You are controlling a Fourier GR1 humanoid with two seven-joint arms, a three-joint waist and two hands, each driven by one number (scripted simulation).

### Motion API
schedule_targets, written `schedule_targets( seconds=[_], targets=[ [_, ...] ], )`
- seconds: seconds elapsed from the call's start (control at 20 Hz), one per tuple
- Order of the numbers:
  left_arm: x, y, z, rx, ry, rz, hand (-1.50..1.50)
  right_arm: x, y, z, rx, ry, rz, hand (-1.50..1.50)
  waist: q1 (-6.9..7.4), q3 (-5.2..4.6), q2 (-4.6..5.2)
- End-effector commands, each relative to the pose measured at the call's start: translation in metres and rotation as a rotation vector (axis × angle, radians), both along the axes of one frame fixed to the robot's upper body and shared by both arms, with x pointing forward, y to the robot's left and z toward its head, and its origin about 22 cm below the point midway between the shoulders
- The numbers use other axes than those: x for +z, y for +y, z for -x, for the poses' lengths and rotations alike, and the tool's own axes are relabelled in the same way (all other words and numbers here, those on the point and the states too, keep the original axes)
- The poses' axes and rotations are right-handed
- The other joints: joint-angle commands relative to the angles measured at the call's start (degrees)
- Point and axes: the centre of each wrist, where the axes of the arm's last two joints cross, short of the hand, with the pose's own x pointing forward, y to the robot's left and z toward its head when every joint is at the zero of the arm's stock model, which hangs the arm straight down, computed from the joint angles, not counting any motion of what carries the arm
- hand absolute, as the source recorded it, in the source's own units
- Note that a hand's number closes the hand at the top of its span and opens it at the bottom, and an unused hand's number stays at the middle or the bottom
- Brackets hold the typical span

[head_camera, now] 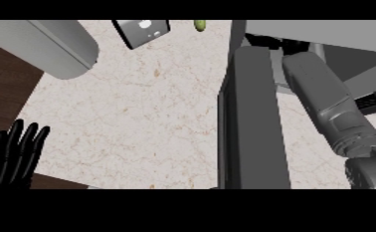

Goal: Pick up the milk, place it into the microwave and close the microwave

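Note:
The microwave (308,29) stands at the upper right with its door (253,121) swung open, a dark grey slab reaching toward me. My right forearm (320,96) runs up from the lower right into the microwave's opening. Only a few black parts of my right hand (263,41) show behind the door's top edge, and whatever it holds is hidden. I cannot make out the milk there. My left hand (18,149) rests open at the lower left edge, fingers up, holding nothing.
A grey box-like object with white patches (143,31) lies at the counter's far edge, and a small green item (200,25) is beside it. A large rounded grey body (55,47) fills the upper left. Dark wood (15,79) borders the speckled counter (140,111) on the left.

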Motion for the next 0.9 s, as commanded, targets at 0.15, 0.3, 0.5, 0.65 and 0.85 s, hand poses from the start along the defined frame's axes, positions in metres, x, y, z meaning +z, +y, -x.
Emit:
schedule_targets(
  seconds=[0.15,0.3,0.5,0.65,0.85],
  targets=[
    [0.001,-0.010,-0.010,-0.040,-0.002,-0.017,-1.50,-0.007,0.024,0.001,0.072,0.106,-0.106,-1.50,0.25,0.23,0.15],
    [-0.001,-0.011,-0.013,-0.037,-0.003,-0.011,-1.50,-0.002,0.029,-0.001,0.120,0.125,-0.154,-1.50,0.46,0.16,0.16],
    [0.000,-0.015,-0.013,-0.053,0.003,-0.010,-1.50,-0.003,0.020,0.000,0.145,0.143,-0.200,-1.50,0.16,0.18,-0.13],
    [-0.002,-0.023,-0.014,-0.054,0.010,-0.016,-1.50,-0.002,0.016,-0.001,0.143,0.148,-0.201,-1.50,-0.64,0.16,-0.51],
    [-0.003,-0.026,-0.015,-0.061,0.002,-0.026,-1.50,-0.012,0.010,0.004,0.151,0.152,-0.197,-1.50,-0.68,0.11,-0.63]
  ],
)
